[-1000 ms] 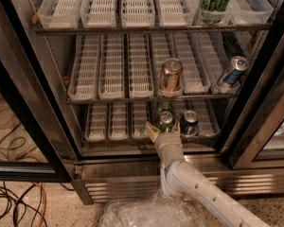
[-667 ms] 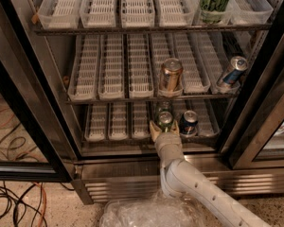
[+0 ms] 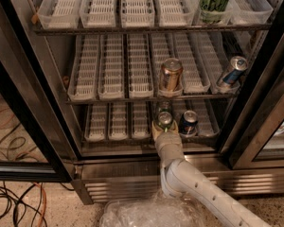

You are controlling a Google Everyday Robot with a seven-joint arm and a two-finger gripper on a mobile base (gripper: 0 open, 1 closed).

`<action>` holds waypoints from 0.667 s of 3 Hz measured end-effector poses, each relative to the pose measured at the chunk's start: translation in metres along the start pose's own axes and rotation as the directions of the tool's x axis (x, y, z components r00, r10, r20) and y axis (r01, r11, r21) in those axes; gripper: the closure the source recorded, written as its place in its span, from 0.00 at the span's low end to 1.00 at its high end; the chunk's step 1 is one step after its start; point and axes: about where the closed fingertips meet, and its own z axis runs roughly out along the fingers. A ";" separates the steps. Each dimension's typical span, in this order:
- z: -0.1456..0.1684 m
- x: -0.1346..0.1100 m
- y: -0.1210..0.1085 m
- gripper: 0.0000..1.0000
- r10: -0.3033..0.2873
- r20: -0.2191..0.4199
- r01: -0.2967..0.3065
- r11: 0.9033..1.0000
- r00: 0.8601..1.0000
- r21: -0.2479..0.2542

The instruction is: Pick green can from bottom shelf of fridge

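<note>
The fridge (image 3: 255, 126) stands open in front of me. On its bottom shelf (image 3: 118, 137) a short green can (image 3: 164, 119) with a silver top stands in a white lane tray. A second green can (image 3: 164, 106) stands right behind it. My gripper (image 3: 164, 127) is at the shelf's front, right up against the front green can, with the can's top showing just above it. My white arm (image 3: 199, 188) reaches up to it from the lower right. A dark blue can (image 3: 188, 122) stands just right of the gripper.
The middle shelf holds a copper can (image 3: 171, 74) directly above the gripper and a blue can (image 3: 232, 72) leaning at the right. A tall green-and-black can (image 3: 215, 1) stands on the top shelf. Black door frames (image 3: 33, 126) flank the opening. Cables (image 3: 14, 202) lie on the floor at the left.
My gripper has moved a little forward, from just in front of the green can to right against it. The cans have not moved.
</note>
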 end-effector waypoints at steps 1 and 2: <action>0.000 0.000 0.000 1.00 0.000 0.000 0.000 1.000 1.000 0.000; 0.000 -0.002 0.000 1.00 0.000 0.005 0.000 1.000 1.000 0.001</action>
